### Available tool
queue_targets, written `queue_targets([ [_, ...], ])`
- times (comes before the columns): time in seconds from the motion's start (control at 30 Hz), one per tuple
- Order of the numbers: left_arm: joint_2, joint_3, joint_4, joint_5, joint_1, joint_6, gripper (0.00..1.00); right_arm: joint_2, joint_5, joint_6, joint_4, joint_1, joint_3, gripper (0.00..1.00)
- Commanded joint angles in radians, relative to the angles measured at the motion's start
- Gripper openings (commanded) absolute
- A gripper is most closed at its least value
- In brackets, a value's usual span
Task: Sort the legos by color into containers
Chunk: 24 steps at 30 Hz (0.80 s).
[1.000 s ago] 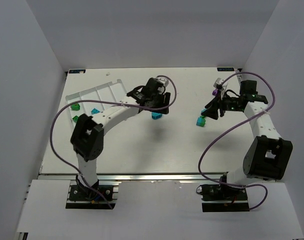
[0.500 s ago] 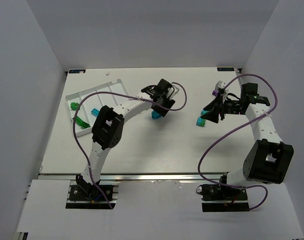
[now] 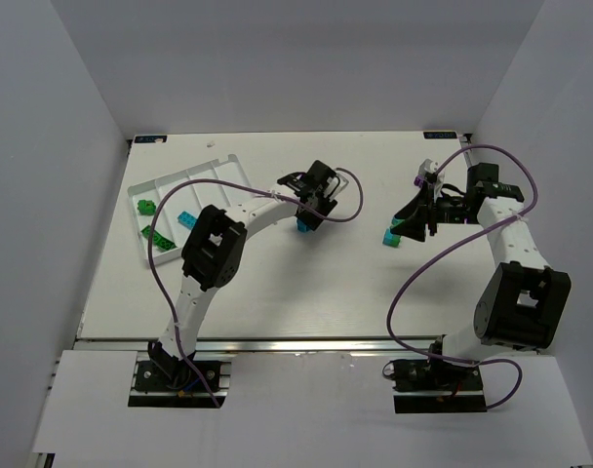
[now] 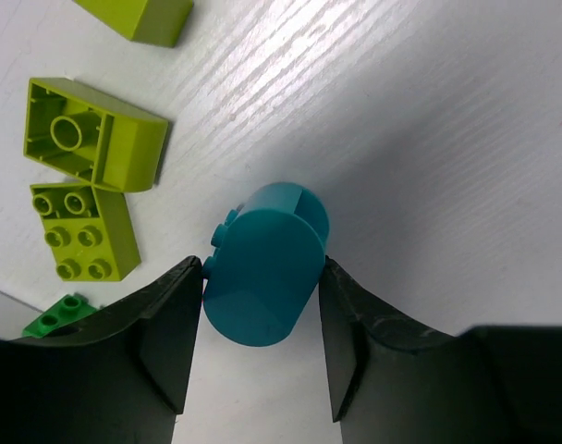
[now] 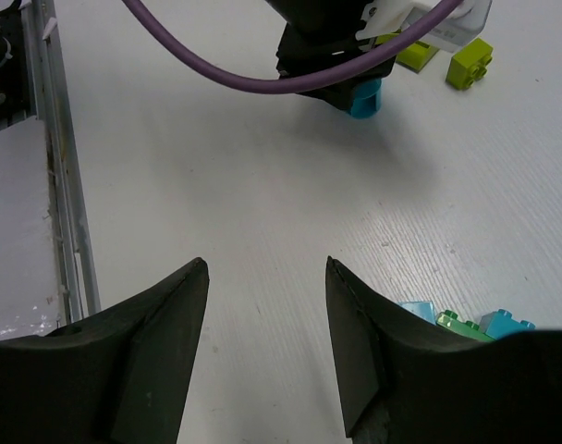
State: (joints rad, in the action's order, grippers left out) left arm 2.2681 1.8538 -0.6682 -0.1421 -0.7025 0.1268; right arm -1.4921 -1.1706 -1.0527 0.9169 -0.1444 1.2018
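My left gripper (image 4: 260, 266) is closing on a rounded cyan brick (image 4: 262, 287), with a pad against each side. The brick sits on the white table (image 3: 277, 283) mid-scene, right of the white tray (image 3: 207, 178), and three yellow-green bricks (image 4: 90, 134) and a dark green piece (image 4: 54, 317) lie just beside it. My right gripper (image 5: 264, 268) hangs released on the right with only bare table between its fingers, and a small cluster of cyan and green bricks (image 5: 461, 322) lies just beside them. The tray, far left, holds two green bricks (image 3: 145, 206) and a cyan one (image 3: 186, 218); I can't tell which compartments.
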Motion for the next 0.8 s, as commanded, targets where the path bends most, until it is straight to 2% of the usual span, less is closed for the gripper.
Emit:
queue_targets([
  [0.0, -0.022, -0.010, 0.047, -0.001, -0.003, -0.027, 0.50, 0.024, -0.032, -0.032, 0.034, -0.004, 0.019, 0.59],
  [0.2, -0.071, -0.021, 0.055, -0.010, 0.001, -0.090, 0.18, 0.039, -0.026, -0.035, 0.034, -0.006, 0.007, 0.58],
  [0.27, -0.140, -0.042, 0.076, 0.019, 0.020, -0.124, 0.13, 0.041, -0.017, -0.036, 0.036, -0.006, 0.007, 0.57],
  [0.33, -0.205, -0.109, 0.097, 0.045, 0.052, -0.226, 0.04, 0.043, 0.000, -0.014, 0.017, -0.004, 0.002, 0.52],
  [0.37, -0.281, -0.143, 0.128, 0.065, 0.072, -0.260, 0.03, 0.043, 0.008, 0.011, -0.002, -0.004, -0.002, 0.49],
  [0.43, -0.364, -0.223, 0.165, 0.122, 0.155, -0.357, 0.00, 0.050, 0.032, 0.075, -0.062, -0.003, -0.024, 0.29],
  [0.47, -0.446, -0.311, 0.209, 0.140, 0.225, -0.389, 0.00, 0.052, 0.038, 0.088, -0.078, -0.001, -0.031, 0.20],
  [0.5, -0.484, -0.350, 0.225, 0.210, 0.260, -0.442, 0.00, 0.053, 0.045, 0.103, -0.093, 0.000, -0.039, 0.06],
  [0.53, -0.519, -0.387, 0.242, 0.229, 0.297, -0.461, 0.00, 0.055, 0.054, 0.138, -0.128, 0.002, -0.056, 0.01],
  [0.57, -0.548, -0.443, 0.258, 0.242, 0.360, -0.472, 0.00, 0.058, 0.054, 0.151, -0.142, 0.005, -0.064, 0.00],
  [0.7, -0.614, -0.488, 0.207, 0.202, 0.487, -0.478, 0.00, 0.066, 0.058, 0.212, -0.208, 0.017, -0.097, 0.00],
  [0.77, -0.607, -0.492, 0.168, 0.118, 0.567, -0.489, 0.00, 0.072, 0.069, 0.240, -0.243, 0.026, -0.110, 0.00],
])
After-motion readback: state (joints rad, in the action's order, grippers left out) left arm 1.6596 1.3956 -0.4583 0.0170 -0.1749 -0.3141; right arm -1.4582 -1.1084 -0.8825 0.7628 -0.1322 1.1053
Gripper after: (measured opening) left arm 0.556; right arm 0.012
